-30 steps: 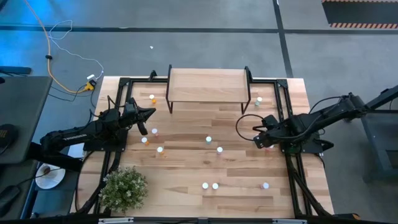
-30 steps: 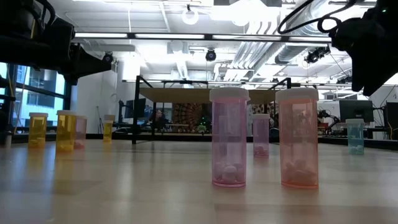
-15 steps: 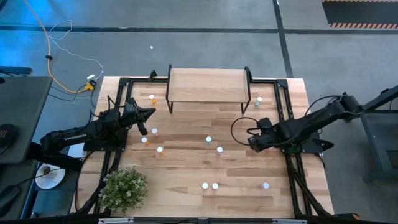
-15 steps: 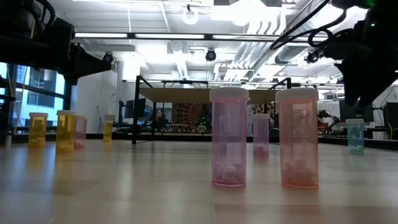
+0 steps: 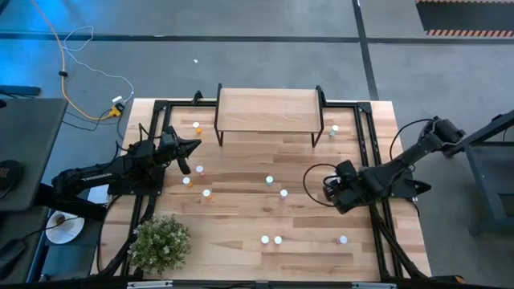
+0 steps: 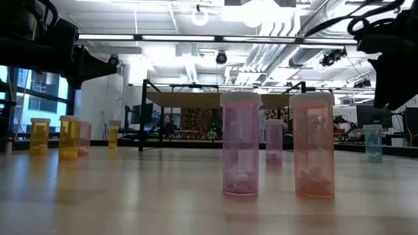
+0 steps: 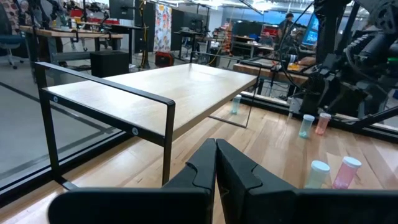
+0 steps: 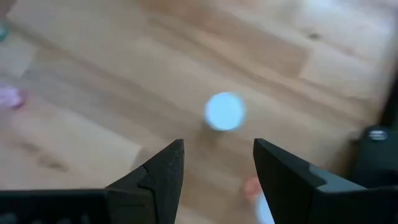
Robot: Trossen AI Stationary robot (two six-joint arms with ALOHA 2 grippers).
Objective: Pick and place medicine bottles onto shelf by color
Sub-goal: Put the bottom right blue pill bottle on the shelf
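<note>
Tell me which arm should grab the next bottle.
Probably the right. The right gripper hangs open over the table with a white-capped bottle just ahead of its fingers. The left gripper is shut, beside the shelf.

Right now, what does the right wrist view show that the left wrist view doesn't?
Only the right wrist view: the right gripper, fingers open, looking down on several bottles on the tabletop. Only the left wrist view: the left gripper, fingers shut, facing the empty shelf, with several bottles beyond. Both show the wooden tabletop.
</note>
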